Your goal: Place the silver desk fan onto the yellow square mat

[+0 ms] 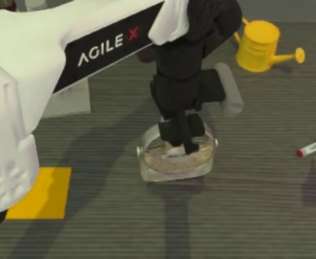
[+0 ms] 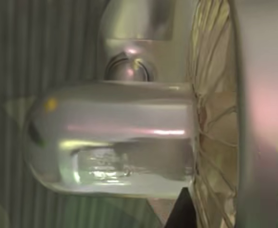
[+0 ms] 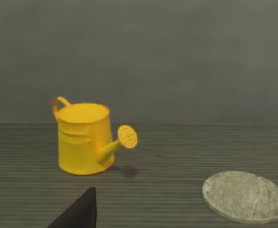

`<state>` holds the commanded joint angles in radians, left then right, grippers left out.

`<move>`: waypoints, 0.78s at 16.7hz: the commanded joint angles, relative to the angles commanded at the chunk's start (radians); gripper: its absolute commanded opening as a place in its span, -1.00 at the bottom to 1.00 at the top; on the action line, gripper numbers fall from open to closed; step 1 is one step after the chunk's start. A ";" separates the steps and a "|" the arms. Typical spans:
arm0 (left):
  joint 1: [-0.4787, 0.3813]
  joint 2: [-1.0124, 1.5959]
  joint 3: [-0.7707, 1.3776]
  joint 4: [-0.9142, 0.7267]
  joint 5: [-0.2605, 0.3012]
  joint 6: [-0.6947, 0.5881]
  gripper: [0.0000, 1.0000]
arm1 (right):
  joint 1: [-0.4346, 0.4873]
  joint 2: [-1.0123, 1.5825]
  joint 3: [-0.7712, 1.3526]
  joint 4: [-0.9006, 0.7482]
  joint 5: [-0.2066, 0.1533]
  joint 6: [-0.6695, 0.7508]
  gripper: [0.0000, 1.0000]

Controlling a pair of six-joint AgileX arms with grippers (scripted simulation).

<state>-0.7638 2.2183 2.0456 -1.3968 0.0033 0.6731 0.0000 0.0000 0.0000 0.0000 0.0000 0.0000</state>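
the left arm reaches from the top view's left across the table's middle, and the left gripper [image 1: 182, 141] points down onto the small shiny silver desk fan [image 1: 176, 160] w/ its rounded wire-grille housing and pale beige blades. the black fingers [image 1: 190, 141] are down in the fan's top, close together, looks like they clamp part of the housing, tho the exact contact is hidden by the wrist. whether the fan rests on the table or hangs just above it, cannot tell.

in the left wrist view the fan [image 2: 129, 137] fills nearly everything: a shiny rounded metal body, a small knob [image 2: 129, 66] beside it, and the wire grille [image 2: 215, 118] over beige blades. one dark fingertip [image 2: 181, 211] shows at the edge.

the thin flat orange-yellow square mat [image 1: 41, 192] lies near the table's left side, partly under the arm's white shell, well apart from the fan and bare.

a yellow metal watering can [image 1: 257, 46] stands at the far right; right wrist view shows it upright too [image 3: 84, 137], w/ a flat grey round disc [image 3: 245, 197] near it. a white marker w/ red tip [image 1: 313, 147] lies at the right edge. the grey rounded bar [image 1: 229, 89] is the left arm's wrist camera, a pale grey square base [image 1: 71, 100] lies under the arm.

right arm not seen in the top view; only a dark tip [image 3: 79, 211] in its wrist view, fingers' state cannot be told.
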 joint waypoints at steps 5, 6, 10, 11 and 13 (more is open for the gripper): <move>0.000 0.000 0.000 0.000 0.000 0.000 -1.00 | 0.000 0.000 0.000 0.000 0.000 0.000 1.00; 0.000 0.000 0.000 0.000 0.000 0.000 -1.00 | 0.000 0.000 0.000 0.000 0.000 0.000 1.00; 0.000 0.000 0.000 0.000 0.000 0.000 -1.00 | 0.000 0.000 0.000 0.000 0.000 0.000 1.00; 0.000 0.000 0.000 0.000 0.000 0.000 -1.00 | 0.000 0.000 0.000 0.000 0.000 0.000 1.00; 0.002 0.001 0.003 -0.003 0.000 0.001 -1.00 | 0.000 0.000 0.000 0.000 0.000 0.000 1.00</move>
<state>-0.7618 2.2193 2.0491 -1.4001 0.0029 0.6739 0.0000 0.0000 0.0000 0.0000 0.0000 0.0000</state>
